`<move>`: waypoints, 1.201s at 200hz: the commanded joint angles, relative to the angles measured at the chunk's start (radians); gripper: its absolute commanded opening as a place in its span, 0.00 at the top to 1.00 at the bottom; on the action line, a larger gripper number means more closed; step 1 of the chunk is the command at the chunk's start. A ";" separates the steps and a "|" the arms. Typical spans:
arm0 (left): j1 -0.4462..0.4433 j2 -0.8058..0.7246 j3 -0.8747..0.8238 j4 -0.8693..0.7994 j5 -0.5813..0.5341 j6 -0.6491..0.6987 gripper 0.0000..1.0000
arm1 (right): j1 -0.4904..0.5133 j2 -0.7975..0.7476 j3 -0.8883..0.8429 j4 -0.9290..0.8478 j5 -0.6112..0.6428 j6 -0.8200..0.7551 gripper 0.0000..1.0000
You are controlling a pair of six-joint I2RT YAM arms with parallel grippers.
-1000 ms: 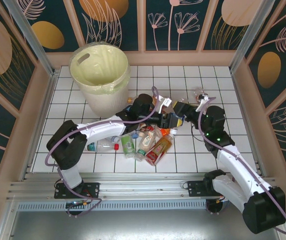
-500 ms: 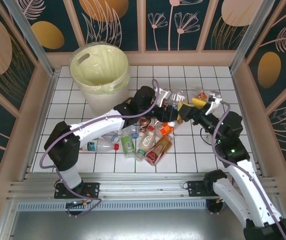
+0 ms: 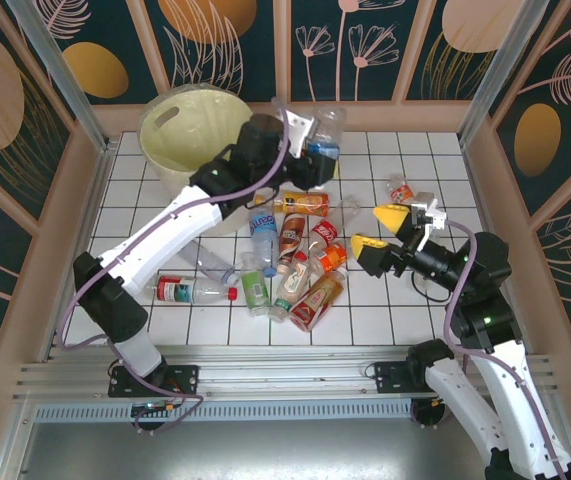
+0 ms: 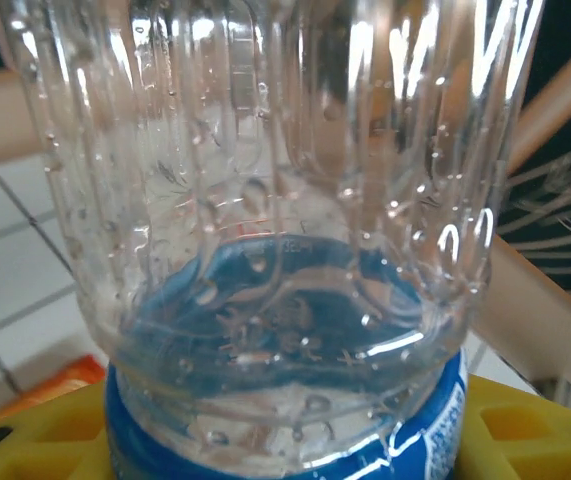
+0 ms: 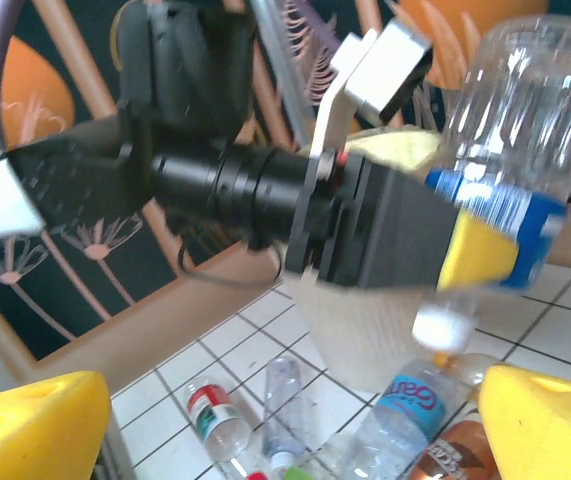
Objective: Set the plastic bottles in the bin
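The left gripper (image 3: 313, 158) clamps a clear blue-labelled plastic bottle (image 3: 327, 128) beside the cream-yellow round bin (image 3: 170, 112) at the table's far-left corner. The right gripper (image 3: 378, 230) hangs spread and empty. Roughly ten bottles (image 3: 295, 255) lie mid-table, unbinned.

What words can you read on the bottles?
"Gat": white letters on the blue-label bottle lying on the tiles; the rest curves out of sight.
Brown-label bottle: letters too blurred to read.
Held bottle, blue label: print too blurred.
Other bottles in the top view: labels too small to read.
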 commanded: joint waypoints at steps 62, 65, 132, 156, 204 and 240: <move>0.154 0.047 0.334 -0.313 -0.243 0.160 0.48 | 0.001 -0.005 -0.014 0.164 -0.007 0.027 0.01; 0.160 0.046 0.333 -0.315 -0.244 0.160 0.48 | 0.001 -0.004 -0.015 0.167 -0.016 0.023 0.01; 0.337 0.050 0.304 -0.363 -0.223 0.180 0.48 | 0.001 -0.001 -0.017 0.164 -0.051 -0.013 0.01; 0.370 0.065 0.305 -0.402 -0.226 0.207 0.48 | 0.001 0.003 -0.016 0.146 -0.043 -0.011 0.01; 0.421 0.101 0.265 -0.439 -0.207 0.212 0.48 | 0.001 0.007 -0.020 0.119 -0.025 -0.007 0.01; 0.459 0.148 0.237 -0.450 -0.190 0.207 0.48 | 0.004 0.021 -0.019 0.104 -0.023 -0.004 0.01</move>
